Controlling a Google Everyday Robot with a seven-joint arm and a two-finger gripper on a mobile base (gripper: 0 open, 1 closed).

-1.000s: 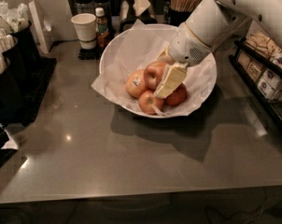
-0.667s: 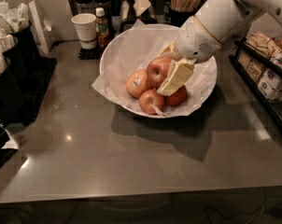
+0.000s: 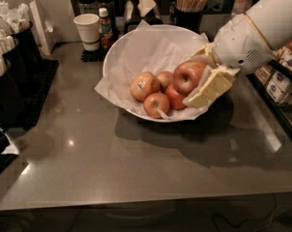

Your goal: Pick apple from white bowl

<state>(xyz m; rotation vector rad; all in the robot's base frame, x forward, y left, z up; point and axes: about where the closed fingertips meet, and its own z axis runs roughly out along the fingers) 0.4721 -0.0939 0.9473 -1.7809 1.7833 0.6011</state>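
The white bowl point(image 3: 118, 46) with its crinkled paper liner stands on the grey counter. My gripper point(image 3: 198, 74) is at the bowl's right side, its cream fingers point(image 3: 211, 87) shut on the apple point(image 3: 186, 75), the large glossy red-orange one. The apple is held just above the other fruit. Still in the bowl are a paler apple with a white sticker point(image 3: 144, 85), a smaller apple with a stem point(image 3: 156, 104), and two more partly hidden behind and under the held one.
A white paper cup point(image 3: 87, 30) and a small sauce bottle point(image 3: 105, 27) stand behind the bowl on the left. A cup of stir sticks point(image 3: 189, 4) is at the back. Black holders point(image 3: 10, 66) line the left; a packet rack point(image 3: 281, 81) lines the right.
My gripper has moved up and to the right with the apple in it, lifting the apple off the pile toward the bowl's right rim.
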